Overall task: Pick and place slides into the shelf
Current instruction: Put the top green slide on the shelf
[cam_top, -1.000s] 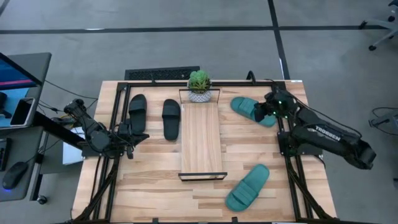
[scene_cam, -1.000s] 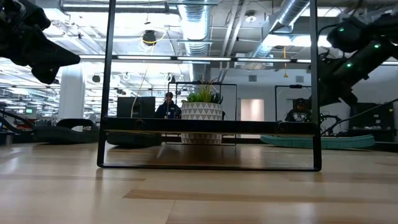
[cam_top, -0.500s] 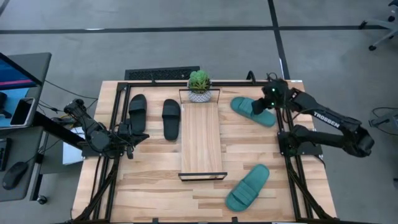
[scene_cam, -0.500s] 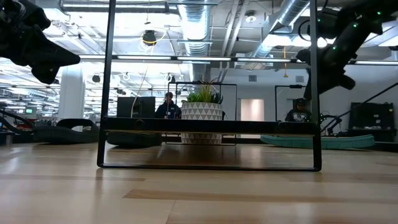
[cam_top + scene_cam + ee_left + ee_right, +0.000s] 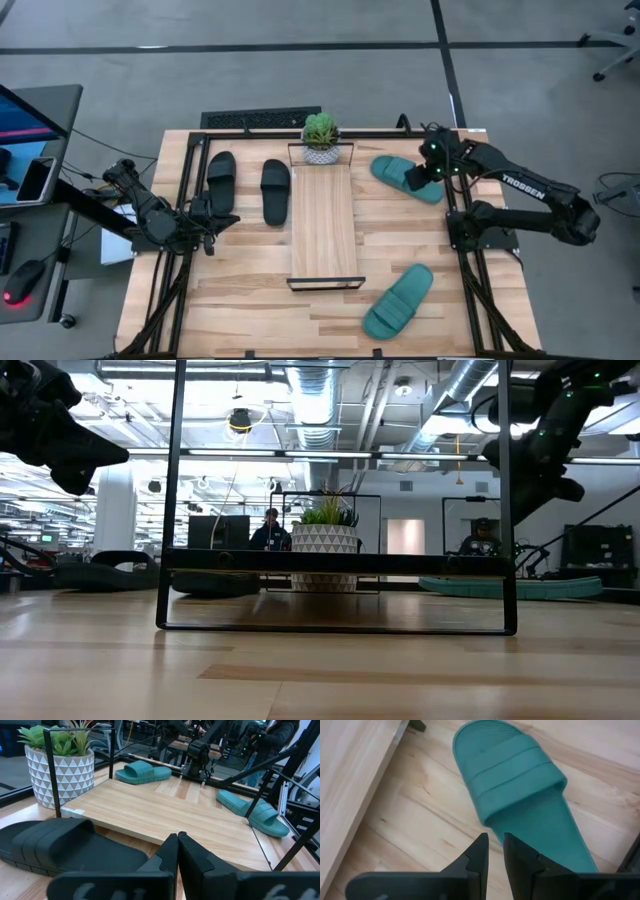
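The shelf (image 5: pixel 322 225) lies in the middle of the table, a light-wood board with black frame ends. Two black slides (image 5: pixel 221 180) (image 5: pixel 275 190) lie flat to its left. One teal slide (image 5: pixel 407 178) lies far right and another (image 5: pixel 398 300) near right. My right gripper (image 5: pixel 424 173) hovers slightly open above the far teal slide (image 5: pixel 520 785), touching nothing. My left gripper (image 5: pixel 215 222) waits shut at the table's left, just short of a black slide (image 5: pixel 65 847).
A small potted plant (image 5: pixel 320 137) stands at the shelf's far end. A black frame (image 5: pixel 190 170) runs around the table's edges. People sit in the room behind the table (image 5: pixel 270 530). Bare wood shows between the shelf and the near teal slide.
My right arm has turned its gripper nearly in place. Its gripper stays over the far teal slide. The slides and the shelf have not moved.
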Tool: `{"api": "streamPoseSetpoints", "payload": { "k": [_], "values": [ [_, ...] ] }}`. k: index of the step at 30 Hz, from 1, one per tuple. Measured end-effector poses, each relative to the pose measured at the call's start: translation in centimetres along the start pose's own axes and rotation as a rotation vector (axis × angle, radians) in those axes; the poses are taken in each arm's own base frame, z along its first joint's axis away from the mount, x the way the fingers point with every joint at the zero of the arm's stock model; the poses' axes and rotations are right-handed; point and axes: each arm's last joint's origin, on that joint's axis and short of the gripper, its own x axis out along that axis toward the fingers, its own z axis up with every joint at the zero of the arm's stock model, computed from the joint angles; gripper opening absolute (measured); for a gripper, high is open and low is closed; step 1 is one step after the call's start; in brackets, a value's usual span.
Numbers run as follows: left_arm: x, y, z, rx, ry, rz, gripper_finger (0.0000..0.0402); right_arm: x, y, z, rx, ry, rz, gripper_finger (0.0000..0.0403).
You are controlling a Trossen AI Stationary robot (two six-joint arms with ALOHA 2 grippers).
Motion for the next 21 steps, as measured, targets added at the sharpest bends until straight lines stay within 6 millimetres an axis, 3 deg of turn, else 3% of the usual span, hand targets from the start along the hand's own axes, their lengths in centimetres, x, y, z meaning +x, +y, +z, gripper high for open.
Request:
{"api": "streamPoseSetpoints", "payload": {
  "k": [12, 17, 21],
  "values": [
    [0.0, 0.0, 0.0, 0.000, 0.000, 0.000, 0.0000, 0.0, 1.1, -0.5, -0.063, -0.010, -0.023, 0.0052],
    [0.0, 0.0, 0.0, 0.000, 0.000, 0.000, 0.0000, -0.6, 2.1, -0.9, -0.125, -0.129, -0.149, 0.0052],
    [0.0, 0.0, 0.0, 0.000, 0.000, 0.000, 0.0000, -1.1, 2.8, -1.4, -0.079, -0.244, -0.115, 0.0052]
  ]
}}
